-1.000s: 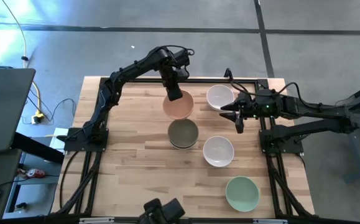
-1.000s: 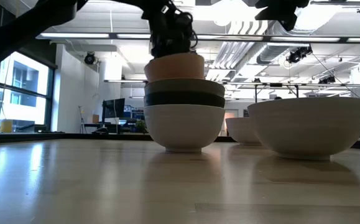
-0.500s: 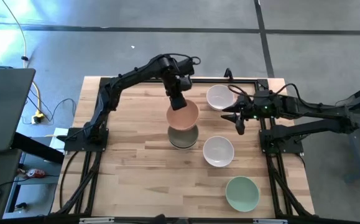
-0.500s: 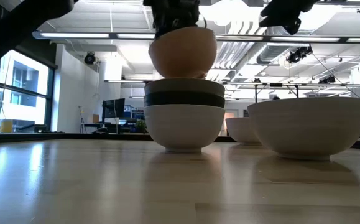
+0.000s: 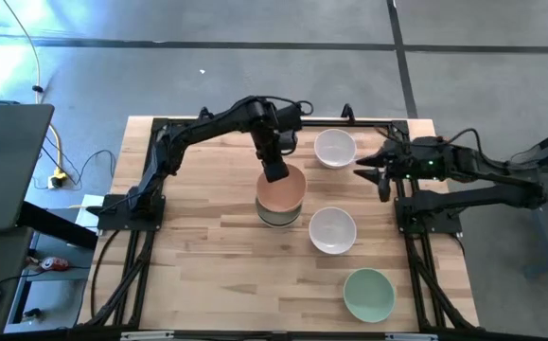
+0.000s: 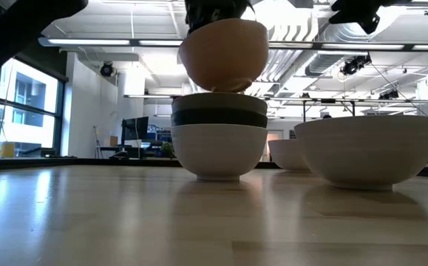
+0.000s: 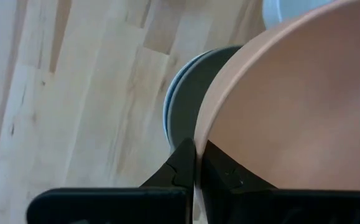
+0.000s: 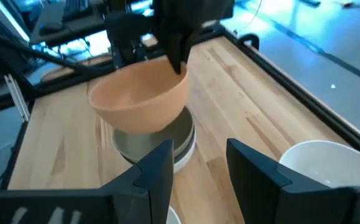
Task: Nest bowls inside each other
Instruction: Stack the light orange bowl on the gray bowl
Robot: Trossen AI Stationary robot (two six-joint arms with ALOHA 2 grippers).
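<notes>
My left gripper (image 5: 275, 172) is shut on the peach-orange bowl (image 5: 281, 191) and carries it over a stack of three bowls (image 5: 279, 214). In the low view the stack is white at the bottom (image 6: 219, 151), black (image 6: 219, 118) in the middle and olive-grey (image 6: 219, 102) on top, and the peach-orange bowl (image 6: 223, 55) hangs just over it. Two white bowls (image 5: 335, 149) (image 5: 332, 230) and the pale green bowl (image 5: 368, 294) rest on their bases on the table. My right gripper (image 5: 384, 175) is open, in the air right of the far white bowl. My left gripper pinches the peach-orange bowl's rim (image 7: 199, 134) on the bowl's far side, one finger (image 7: 220, 174) inside the bowl and one (image 7: 181, 169) outside. The fingers come from above, pointing down. The bowl is lifted clear and tilted, hanging below the fingers over the stack.
Dark frame rails (image 5: 411, 237) run along the table's edges. Bare wood (image 5: 207, 237) lies left of and nearer than the stack. In the right wrist view the far white bowl (image 8: 329, 168) sits close beside my right gripper (image 8: 198, 162).
My left gripper has carried the peach-orange bowl toward the table's near edge, from behind the stack to over it, and has raised it. The bowl has tipped and now hangs tilted. My right gripper has drawn back a little toward the table's right edge.
</notes>
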